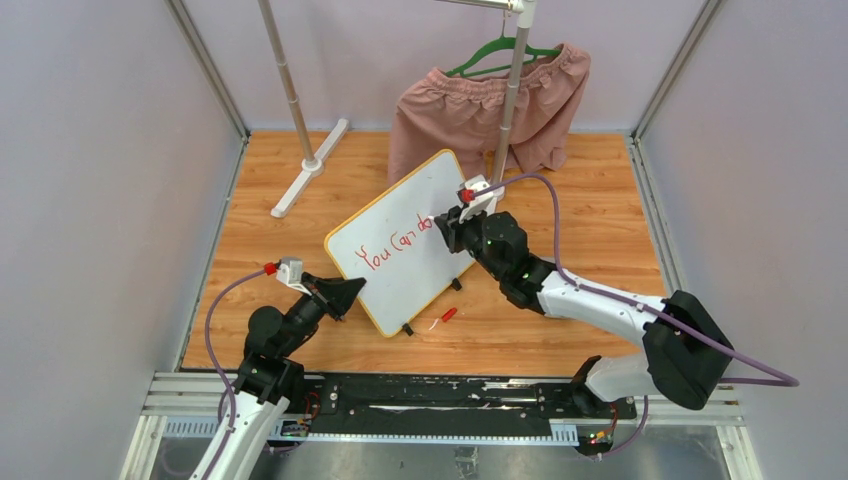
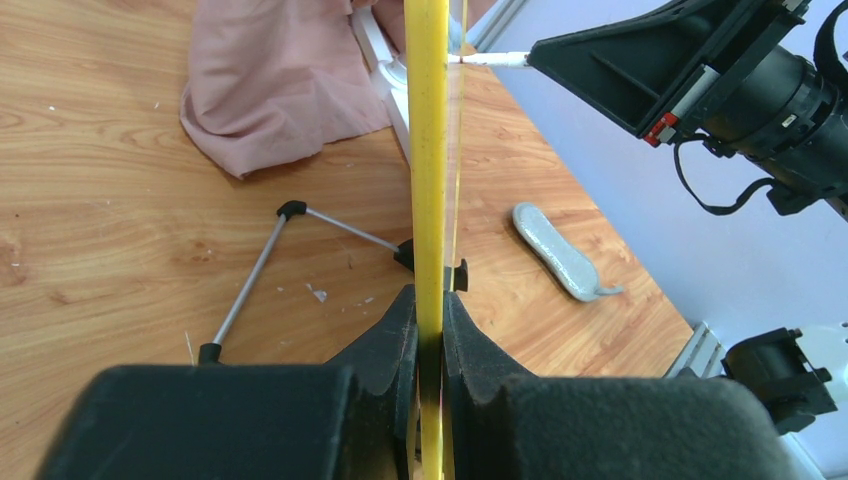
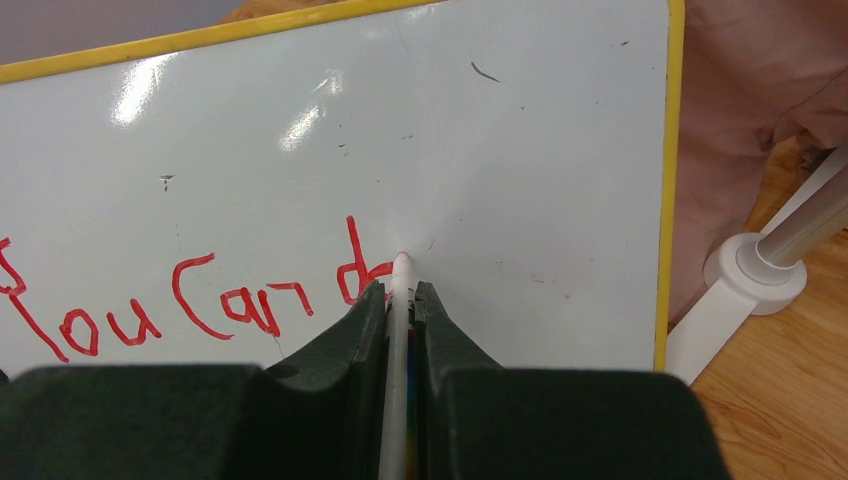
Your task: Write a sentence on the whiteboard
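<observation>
The whiteboard (image 1: 420, 215), white with a yellow frame, stands tilted on the wooden floor. My left gripper (image 1: 352, 291) is shut on its lower left edge; in the left wrist view the yellow frame (image 2: 428, 150) runs edge-on between the jaws of my left gripper (image 2: 431, 318). Red writing (image 1: 395, 243) reads "You Can do" (image 3: 190, 300). My right gripper (image 1: 441, 226) is shut on a white marker (image 3: 398, 340) whose tip touches the board just right of the "do". My right gripper (image 3: 400, 292) points at the board face. The marker (image 2: 490, 59) also shows in the left wrist view.
A small red marker cap (image 1: 446, 316) lies on the floor by the board's lower edge. Pink shorts (image 1: 490, 110) hang on a green hanger from a white rack behind the board. A rack foot (image 1: 310, 167) lies at the back left. Grey walls enclose both sides.
</observation>
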`<state>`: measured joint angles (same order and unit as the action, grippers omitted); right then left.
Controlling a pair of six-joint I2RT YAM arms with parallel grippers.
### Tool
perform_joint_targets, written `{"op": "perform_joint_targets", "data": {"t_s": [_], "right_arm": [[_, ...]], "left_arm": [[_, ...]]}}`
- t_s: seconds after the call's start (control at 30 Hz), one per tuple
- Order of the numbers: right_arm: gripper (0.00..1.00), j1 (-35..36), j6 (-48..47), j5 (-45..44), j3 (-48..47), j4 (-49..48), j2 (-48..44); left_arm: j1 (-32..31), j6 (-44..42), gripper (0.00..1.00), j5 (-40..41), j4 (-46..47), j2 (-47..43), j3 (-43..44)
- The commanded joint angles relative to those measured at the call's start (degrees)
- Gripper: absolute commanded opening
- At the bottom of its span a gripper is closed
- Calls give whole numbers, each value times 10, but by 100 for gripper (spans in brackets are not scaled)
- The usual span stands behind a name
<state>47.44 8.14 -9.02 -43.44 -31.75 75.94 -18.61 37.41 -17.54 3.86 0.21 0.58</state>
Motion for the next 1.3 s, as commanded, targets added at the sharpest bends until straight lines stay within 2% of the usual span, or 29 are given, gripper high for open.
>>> {"op": "perform_joint_targets", "data": {"t_s": [0.0, 0.13, 0.27, 0.33, 0.47, 0.57, 0.83, 1.27], "right_arm": [[0, -3, 6, 10, 2, -1, -7], [0, -8, 12, -30, 30, 4, -49], [0, -45, 39, -37, 49, 6, -91], [0, -75, 70, -20, 56, 5, -94], [0, -121, 104, 40, 82, -57, -84], [0, -139, 96, 126, 48, -9, -73], [0, -135, 62, 209, 25, 13, -48], [0, -118, 46, 206, -10, 50, -12]], "left_arm": [[-7, -35, 0, -9, -41, -38, -44], [-7, -36, 0, -9, -41, -37, -44], [-7, -34, 0, -8, -41, -36, -44], [-7, -34, 0, -8, -42, -36, -44], [-7, -34, 0, -8, -41, -36, -44], [-8, -34, 0, -7, -41, -35, -43], [-11, -35, 0, -2, -41, -32, -42], [-12, -36, 0, -2, -41, -31, -43]]}}
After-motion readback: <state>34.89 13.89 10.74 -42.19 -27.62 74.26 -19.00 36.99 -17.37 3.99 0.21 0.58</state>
